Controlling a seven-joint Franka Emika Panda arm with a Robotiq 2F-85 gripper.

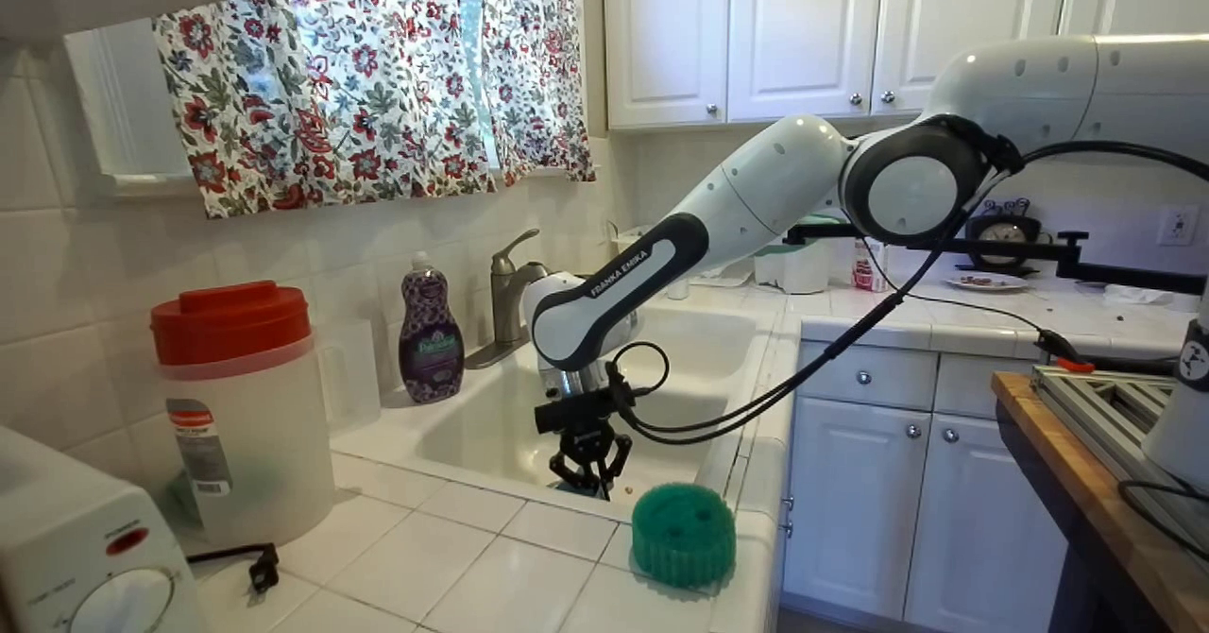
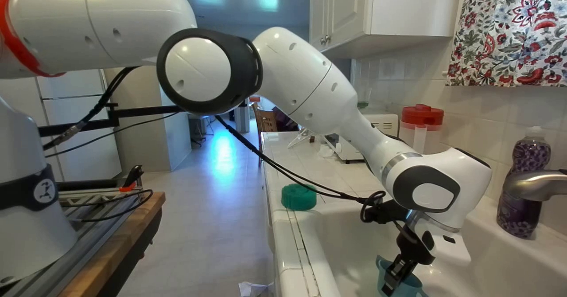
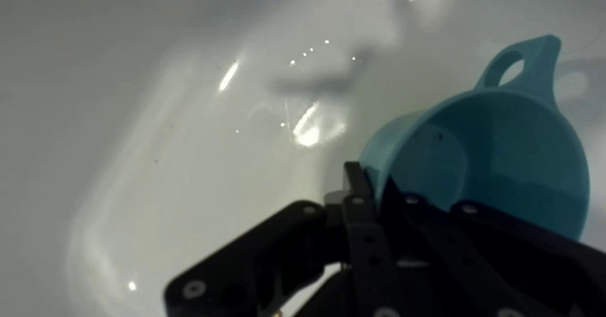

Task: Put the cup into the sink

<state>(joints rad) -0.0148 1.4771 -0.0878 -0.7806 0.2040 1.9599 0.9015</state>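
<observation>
The light-blue cup (image 3: 525, 161), with a looped handle, is inside the white sink (image 3: 156, 180), low over its floor. My gripper (image 3: 374, 184) is shut on the cup's wall: one finger stands outside it, the other reaches inside past the rim. In an exterior view the cup (image 2: 412, 284) shows at the bottom edge, partly covered by the gripper (image 2: 388, 288). Whether its base touches the sink floor cannot be told. An exterior view has the gripper (image 1: 601, 489) down in the basin of the sink (image 1: 472, 439), where the near rim hides the fingertips and most of the cup.
A teal-green round object (image 1: 684, 535) sits on the tiled counter at the sink's corner. Along the wall stand a purple soap bottle (image 1: 432, 331), a faucet (image 1: 507, 302) and a red-lidded container (image 1: 250, 425). Black cables (image 1: 718, 430) hang from the arm over the sink's edge.
</observation>
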